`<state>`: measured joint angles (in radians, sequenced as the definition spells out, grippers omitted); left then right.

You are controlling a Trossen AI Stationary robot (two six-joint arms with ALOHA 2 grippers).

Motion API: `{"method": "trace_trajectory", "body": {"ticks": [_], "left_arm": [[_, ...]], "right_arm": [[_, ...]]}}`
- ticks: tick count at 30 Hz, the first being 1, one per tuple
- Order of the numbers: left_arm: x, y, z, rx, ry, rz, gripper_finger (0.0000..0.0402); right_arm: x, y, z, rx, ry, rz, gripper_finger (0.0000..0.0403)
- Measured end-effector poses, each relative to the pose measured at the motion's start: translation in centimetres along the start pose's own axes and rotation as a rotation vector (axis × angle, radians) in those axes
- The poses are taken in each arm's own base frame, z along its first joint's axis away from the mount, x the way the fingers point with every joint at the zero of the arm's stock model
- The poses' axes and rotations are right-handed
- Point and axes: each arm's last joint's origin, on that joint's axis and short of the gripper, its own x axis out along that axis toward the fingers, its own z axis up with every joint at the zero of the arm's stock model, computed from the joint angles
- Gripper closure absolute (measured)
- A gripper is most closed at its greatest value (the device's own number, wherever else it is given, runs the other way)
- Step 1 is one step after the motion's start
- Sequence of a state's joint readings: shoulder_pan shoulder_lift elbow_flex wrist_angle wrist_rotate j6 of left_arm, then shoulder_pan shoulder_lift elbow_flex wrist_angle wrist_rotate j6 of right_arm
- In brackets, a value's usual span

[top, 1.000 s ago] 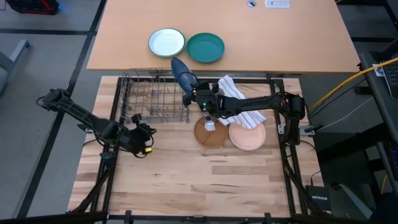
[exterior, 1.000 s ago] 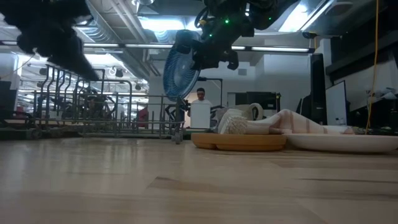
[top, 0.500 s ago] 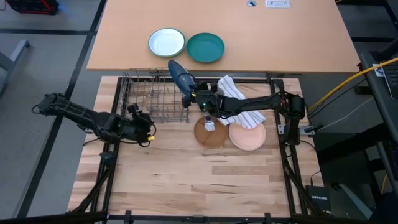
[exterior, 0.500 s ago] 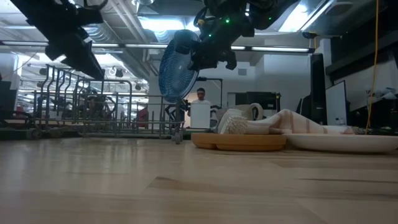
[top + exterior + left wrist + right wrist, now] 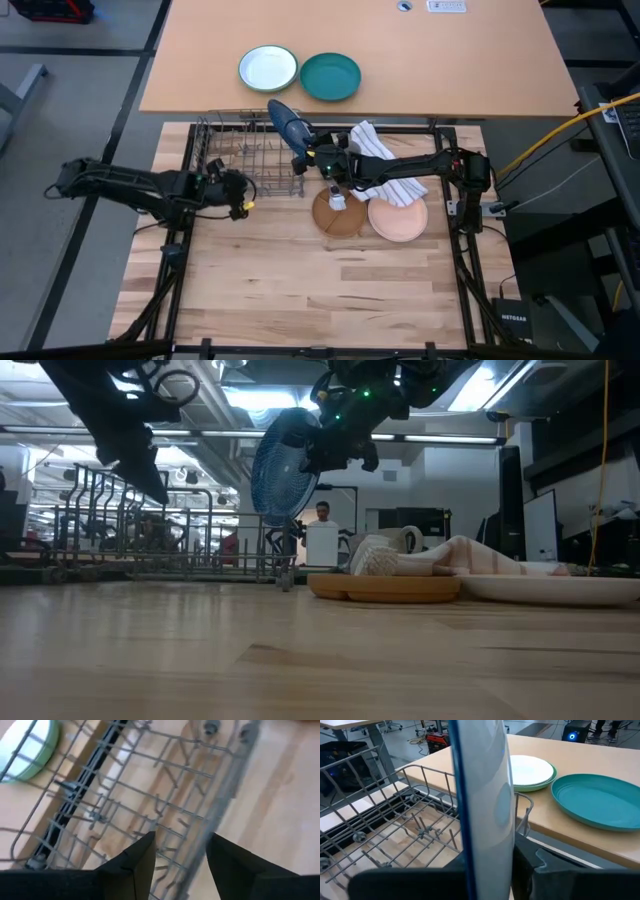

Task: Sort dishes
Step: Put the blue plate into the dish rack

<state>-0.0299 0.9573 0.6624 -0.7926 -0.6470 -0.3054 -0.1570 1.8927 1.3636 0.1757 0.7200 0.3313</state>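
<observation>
Plate racking is my step: my right gripper [image 5: 300,151] clamps the dark blue dotted plate [image 5: 283,122] on edge, up at the wire dish rack's [image 5: 224,152] right end. Next it needs lining with a slot. My left gripper [image 5: 238,196], fingers apart, has swung toward the rack's front. Wooden plate [image 5: 336,213] and pink plate [image 5: 398,220] wait at the right.

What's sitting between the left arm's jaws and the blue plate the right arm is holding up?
The wire dish rack. In the high view it spans the stretch from the open left gripper to the dark blue plate, held on edge by the right gripper over the rack's far end.
</observation>
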Motion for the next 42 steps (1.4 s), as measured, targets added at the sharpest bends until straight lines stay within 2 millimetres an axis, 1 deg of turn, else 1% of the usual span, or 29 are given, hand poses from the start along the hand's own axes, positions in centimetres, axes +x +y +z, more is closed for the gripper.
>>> {"method": "trace_trajectory", "body": {"ticks": [3, 9, 13, 17, 21, 25, 31, 37, 42], "left_arm": [[0.4, 0.5, 0.1, -0.018, 0.027, -0.015, 0.0259], [0.9, 0.9, 0.3, -0.061, 0.068, -0.121, 0.0300], [0.9, 0.9, 0.3, -0.124, 0.080, -0.153, 0.0337], [0.7, 0.5, 0.6, -0.154, 0.073, -0.237, 0.0365], [0.6, -0.2, 1.1, -0.203, 0.021, -0.299, 0.0366], [0.6, -0.3, 1.8, -0.324, -0.034, -0.315, 0.0359], [1.1, -1.1, 2.1, -0.399, 0.001, -0.332, 0.0365], [1.9, -2.4, 2.7, -0.511, 0.005, -0.347, 0.0355], [2.3, -2.6, 2.7, -0.555, 0.023, -0.341, 0.0365]], "right_arm": [[0.0, 0.0, 0.0, 0.000, 0.004, 0.012, 0.0356], [0.0, 0.1, 0.0, -0.005, 0.009, 0.022, 0.0356], [0.0, 0.0, -0.1, -0.015, 0.010, -0.002, 0.0356], [0.0, -0.1, -0.1, -0.006, 0.001, -0.023, 0.0356], [0.0, -0.2, 0.0, 0.000, -0.014, -0.050, 0.0356], [-0.1, 0.0, 0.0, 0.002, -0.015, -0.042, 0.0356], [-0.5, 0.4, -0.2, -0.005, -0.016, -0.044, 0.0356], [-0.9, 0.7, -0.6, -0.022, 0.003, -0.056, 0.0356], [-1.7, 1.3, -1.2, -0.008, 0.020, -0.068, 0.0356]]}}
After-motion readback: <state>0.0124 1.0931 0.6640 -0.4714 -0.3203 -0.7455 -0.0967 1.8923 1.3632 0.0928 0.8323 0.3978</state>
